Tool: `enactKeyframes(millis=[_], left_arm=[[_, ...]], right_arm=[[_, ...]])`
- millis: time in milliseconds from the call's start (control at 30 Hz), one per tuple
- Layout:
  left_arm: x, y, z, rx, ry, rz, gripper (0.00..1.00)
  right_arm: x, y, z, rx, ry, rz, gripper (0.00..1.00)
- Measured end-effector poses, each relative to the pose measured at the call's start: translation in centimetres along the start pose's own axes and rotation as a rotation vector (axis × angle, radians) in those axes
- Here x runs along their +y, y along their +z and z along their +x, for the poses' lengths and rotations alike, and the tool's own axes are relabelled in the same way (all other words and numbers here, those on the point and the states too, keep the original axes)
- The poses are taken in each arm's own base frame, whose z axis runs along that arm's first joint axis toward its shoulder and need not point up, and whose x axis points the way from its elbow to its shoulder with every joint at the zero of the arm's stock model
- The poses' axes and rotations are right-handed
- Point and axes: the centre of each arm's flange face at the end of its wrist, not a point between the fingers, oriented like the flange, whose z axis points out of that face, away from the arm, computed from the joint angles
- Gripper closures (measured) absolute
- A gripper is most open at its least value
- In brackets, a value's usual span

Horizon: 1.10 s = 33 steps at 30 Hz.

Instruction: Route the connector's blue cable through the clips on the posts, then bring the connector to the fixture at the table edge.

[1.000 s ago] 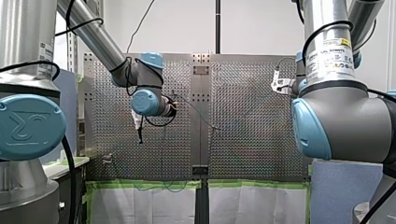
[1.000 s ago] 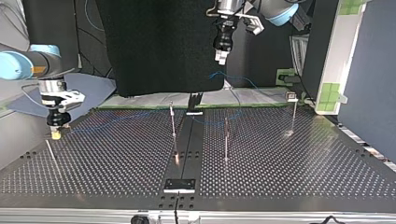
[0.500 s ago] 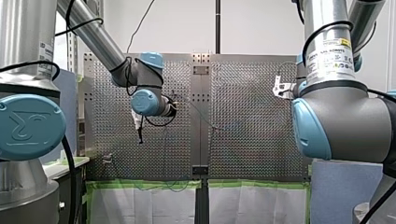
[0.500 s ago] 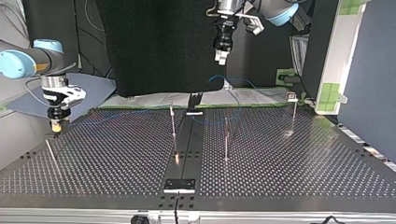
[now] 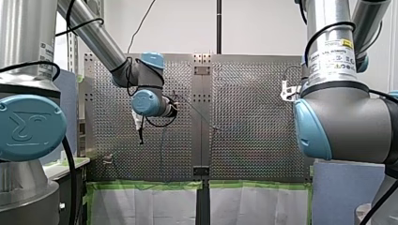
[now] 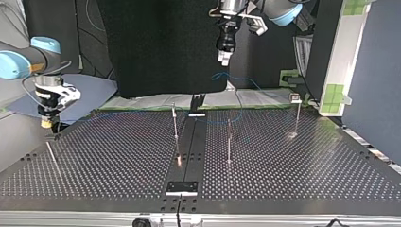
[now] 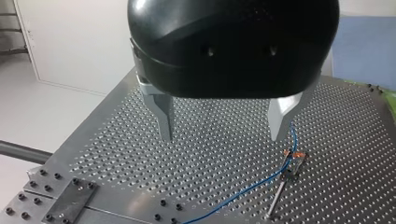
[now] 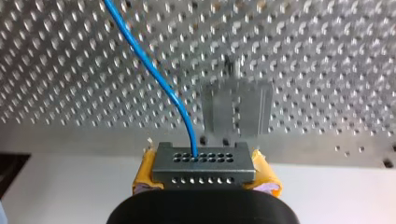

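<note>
**Front view.** The left gripper [image 5: 140, 131] hangs above the perforated table [image 5: 253, 140]. The connector cannot be made out from here.

**Top view.** The right gripper [image 6: 46, 124] is held just above the table near the edge at the view's left. The blue cable [image 6: 217, 124] trails from it past the upright posts [image 6: 229, 142] toward the view's right. Whether the cable is seated in every clip cannot be told. If slack runs out during the last approach, the cable could be dragged out of a clip, or a thin post could be bent.

**Left wrist view.** The fingers are spread wide, with nothing between them. Below them the cable runs to a clip [image 7: 294, 155] on a post. With this tool idle the cable is restrained only by the clips, so a sideways tug could free it.

**Right wrist view.** The connector [image 8: 204, 168] is clamped between the yellow pads [image 8: 144, 175], and the cable leaves its upper face. The grey slotted fixture [image 8: 236, 109] lies ahead, apart and slightly to one side. If that offset is not corrected, the connector could jam on the fixture's wall. Cable tension could also twist the connector in the pads, or the cable could be pinched beneath it.
</note>
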Motion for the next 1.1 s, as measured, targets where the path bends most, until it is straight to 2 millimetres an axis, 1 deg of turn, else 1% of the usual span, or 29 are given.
enactKeyframes(millis=[233,400,633,1100], left_arm=[[0.4,0.0,0.0,-0.001,0.001,-0.028,0.0],[0.6,0.1,-0.1,-0.002,0.003,-0.043,0.0],[0.8,0.1,-0.1,0.001,0.006,-0.049,0.0],[1.0,0.0,0.0,0.016,0.017,-0.057,0.0]], right_arm=[[1.8,0.2,0.2,0.007,-0.01,-0.075,1.0],[2.4,0.4,0.5,0.009,-0.011,-0.078,1.0],[2.6,0.7,0.8,0.017,-0.014,-0.043,1.0],[1.9,1.2,1.5,0.034,-0.013,0.064,1.0]])
